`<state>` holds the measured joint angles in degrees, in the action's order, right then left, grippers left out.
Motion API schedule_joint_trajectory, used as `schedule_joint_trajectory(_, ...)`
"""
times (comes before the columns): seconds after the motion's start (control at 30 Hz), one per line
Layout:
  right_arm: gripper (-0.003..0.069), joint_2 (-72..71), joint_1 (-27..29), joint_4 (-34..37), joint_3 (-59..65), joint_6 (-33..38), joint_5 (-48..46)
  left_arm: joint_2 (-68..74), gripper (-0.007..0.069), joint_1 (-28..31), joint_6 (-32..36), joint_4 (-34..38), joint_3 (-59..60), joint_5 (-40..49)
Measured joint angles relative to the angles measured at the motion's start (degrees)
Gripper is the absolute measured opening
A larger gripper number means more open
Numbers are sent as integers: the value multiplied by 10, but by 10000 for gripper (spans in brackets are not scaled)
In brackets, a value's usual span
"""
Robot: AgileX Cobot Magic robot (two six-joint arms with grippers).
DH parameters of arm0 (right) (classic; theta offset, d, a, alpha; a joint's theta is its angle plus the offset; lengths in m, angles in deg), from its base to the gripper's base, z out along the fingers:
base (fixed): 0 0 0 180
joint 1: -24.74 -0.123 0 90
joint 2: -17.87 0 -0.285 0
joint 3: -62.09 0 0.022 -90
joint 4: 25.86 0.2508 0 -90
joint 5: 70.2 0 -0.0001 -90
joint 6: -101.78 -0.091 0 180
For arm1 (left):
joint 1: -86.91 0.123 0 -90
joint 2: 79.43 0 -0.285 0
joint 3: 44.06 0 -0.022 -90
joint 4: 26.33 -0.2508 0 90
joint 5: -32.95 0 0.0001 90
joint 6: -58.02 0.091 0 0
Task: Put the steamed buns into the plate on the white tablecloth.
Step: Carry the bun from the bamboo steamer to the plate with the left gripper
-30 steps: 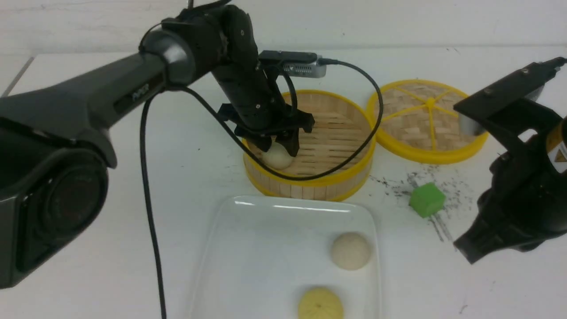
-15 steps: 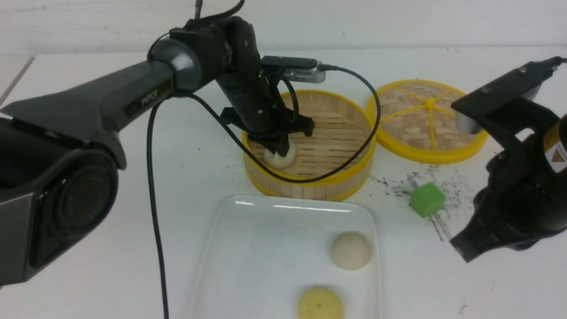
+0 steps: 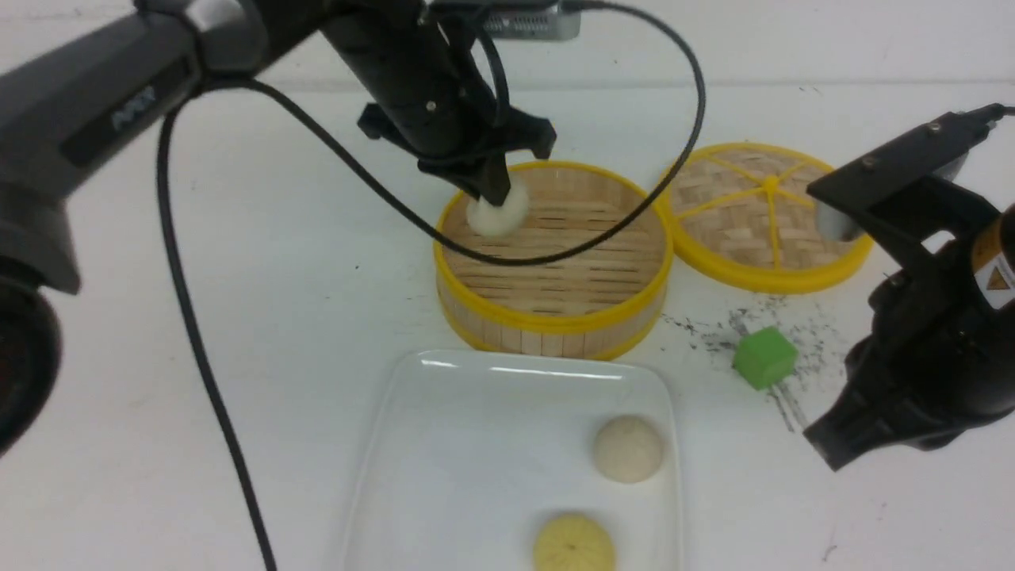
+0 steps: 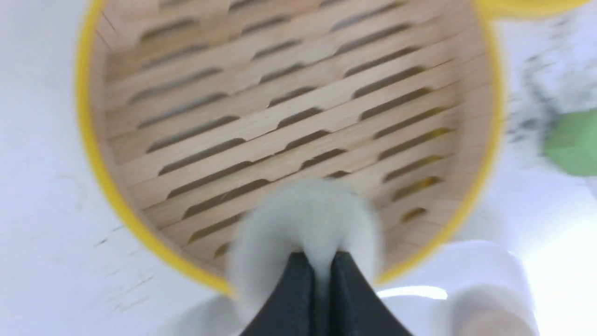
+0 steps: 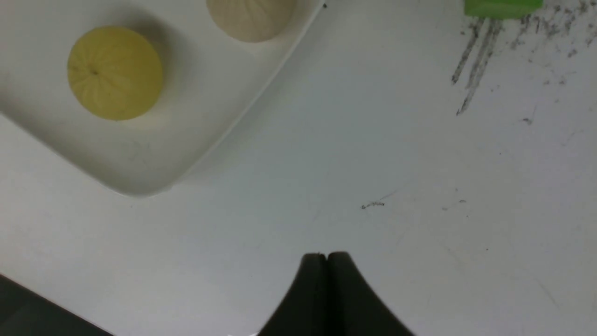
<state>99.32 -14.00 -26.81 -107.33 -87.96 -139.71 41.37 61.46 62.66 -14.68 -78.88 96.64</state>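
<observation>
Up it comes! A second ago the left hand (image 3: 496, 194) stood wide over the last bun (image 3: 501, 216) on the steamer (image 3: 555, 321) floor. Half a second back it had pinched shut on it down there. Now arm and bun have lifted clear, and the bun hangs over the steamer's left half. The left wrist view shows only bare slats below, so nothing is left in there.

That means the pick is done. What remains, by my reading, is the carry toward the near edge of the surface (image 3: 238, 317), where the plate (image 3: 476, 444) waits, and then the release. Two buns already sit in the plate: a beige bun (image 3: 628, 449) by its right rim and a yellow bun (image 3: 573, 543) at its near-right end. Its left half is bare, so there is plenty of room.

The left hand's fingers are almost together, sunk into the bun's soft top, and the dough bulges out on either side of them. It's a narrow bite on a squashy thing, so it may slip on the way over.

The right hand (image 5: 328, 255) is closed tight and holds nothing. It hovers over the bare surface off the plate's right corner, apart from the cube (image 3: 764, 358).
</observation>
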Motion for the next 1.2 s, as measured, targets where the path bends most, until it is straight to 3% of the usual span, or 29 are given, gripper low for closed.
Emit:
schedule_joint_trajectory(0.47, 0, 0, 0, 2, 0, 0, 2, -152, 22, 0, 0, -15, 21, 73)
schedule_joint_trajectory(0.73, 4, 0, 0, 18, 0, 0, 3, -204, 22, 0, 0, -2, 243, 72)
schedule_joint_trajectory(1.0, 9, 0, 0, 44, 0, 0, 33, -211, 22, 0, 2, 32, 429, -49)
schedule_joint_trajectory(1.2, 13, 0, 0, 46, 0, 0, 41, -211, 24, 0, 2, 56, 457, -122)
